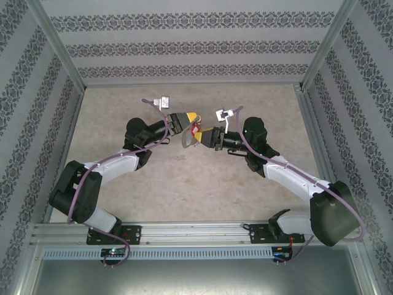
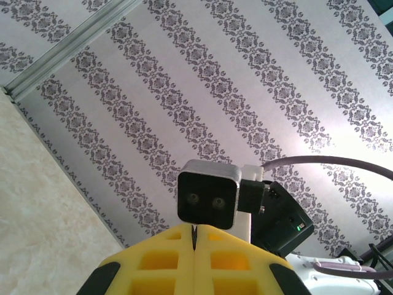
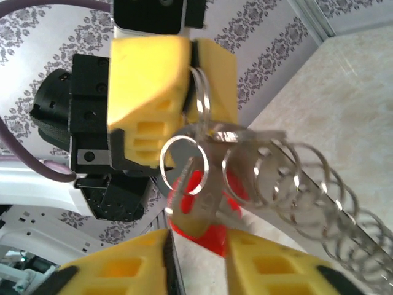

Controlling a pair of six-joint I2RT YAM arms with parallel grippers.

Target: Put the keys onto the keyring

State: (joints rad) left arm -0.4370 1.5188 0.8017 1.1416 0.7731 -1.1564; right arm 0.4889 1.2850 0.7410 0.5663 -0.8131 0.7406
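Clamping one small ring of the keyring (image 3: 307, 184) between its closed fingers, the left gripper (image 3: 191, 80) held it in the air, probably to steady it, while the keys (image 3: 199, 206) sat against it between the slightly parted fingers of the right gripper (image 3: 196, 261).

My left tool (image 1: 183, 121) and right tool (image 1: 206, 136) meet nose to nose above the middle of the worktop (image 1: 184, 190). The keyring (image 1: 186, 140) and keys (image 1: 196, 129) crowd the gap between them. Bare worktop lies open all round, bounded by patterned walls (image 1: 184, 49) and corner posts (image 1: 58, 46).
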